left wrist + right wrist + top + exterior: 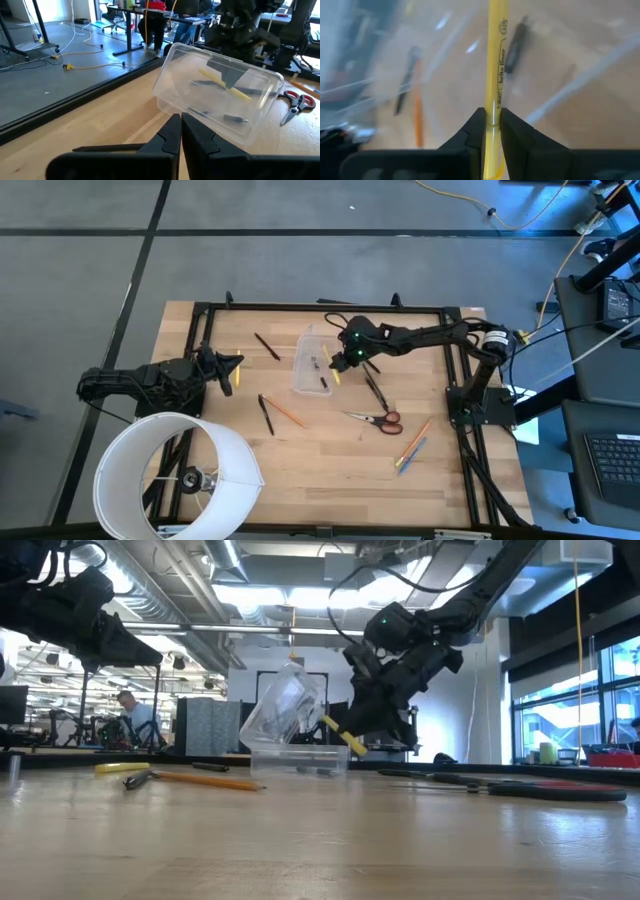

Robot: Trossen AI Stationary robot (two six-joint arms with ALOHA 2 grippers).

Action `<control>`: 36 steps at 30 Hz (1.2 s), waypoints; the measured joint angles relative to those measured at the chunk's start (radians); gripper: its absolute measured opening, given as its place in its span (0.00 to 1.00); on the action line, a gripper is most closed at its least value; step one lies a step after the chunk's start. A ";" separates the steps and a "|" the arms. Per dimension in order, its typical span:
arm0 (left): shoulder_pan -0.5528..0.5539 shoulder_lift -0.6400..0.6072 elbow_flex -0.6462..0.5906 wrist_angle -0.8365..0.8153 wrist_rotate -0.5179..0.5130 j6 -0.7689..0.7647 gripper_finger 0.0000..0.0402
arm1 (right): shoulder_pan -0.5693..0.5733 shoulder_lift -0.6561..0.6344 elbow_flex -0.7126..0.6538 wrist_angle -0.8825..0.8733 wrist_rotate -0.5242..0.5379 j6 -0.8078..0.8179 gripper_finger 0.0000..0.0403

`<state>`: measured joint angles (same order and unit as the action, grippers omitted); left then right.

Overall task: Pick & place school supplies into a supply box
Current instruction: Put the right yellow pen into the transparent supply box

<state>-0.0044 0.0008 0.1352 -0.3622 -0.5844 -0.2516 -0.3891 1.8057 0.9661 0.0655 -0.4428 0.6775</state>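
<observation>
The clear supply box [312, 362] sits mid-table with its lid [285, 705] tipped open; a dark pen [235, 118] lies inside. My right gripper [338, 366] hovers at the box's right side, shut on a yellow pen [343, 735]. My left gripper [226, 370] waits to the left of the box, shut and holding nothing [180, 131]. Red-handled scissors [376, 418], black pens [267, 346] [266, 416] [375, 390], an orange pencil [288, 413] and an orange and blue pair [412, 446] lie flat on the table. My right gripper pinches the yellow pen's shaft [493, 116] between its two fingers, lying across the pen. The longer printed part [496, 55] runs out from the fingertips toward the box. The pen is lifted clear of the table and slants down beside the open box [297, 760].
A large white cylinder [176, 476] stands at the near left corner. A black frame [320, 307] borders the far edge, and the right arm's base [478, 405] stands at the right. Bare wood lies near the front edge [330, 490]. A person [130, 712] is in the room behind.
</observation>
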 joint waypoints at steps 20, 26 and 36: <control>0.000 0.000 0.000 0.000 -0.001 0.001 0.02 | 0.003 0.040 0.001 0.156 0.108 0.045 0.12; 0.000 0.000 0.000 0.000 0.000 0.000 0.02 | 0.003 0.092 0.001 0.147 0.105 0.025 0.12; 0.000 0.000 0.000 0.000 0.000 0.000 0.02 | -0.017 0.097 0.002 0.087 0.042 -0.017 0.12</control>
<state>-0.0046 0.0006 0.1352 -0.3622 -0.5842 -0.2520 -0.4059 1.9028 0.9684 0.1528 -0.4010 0.6603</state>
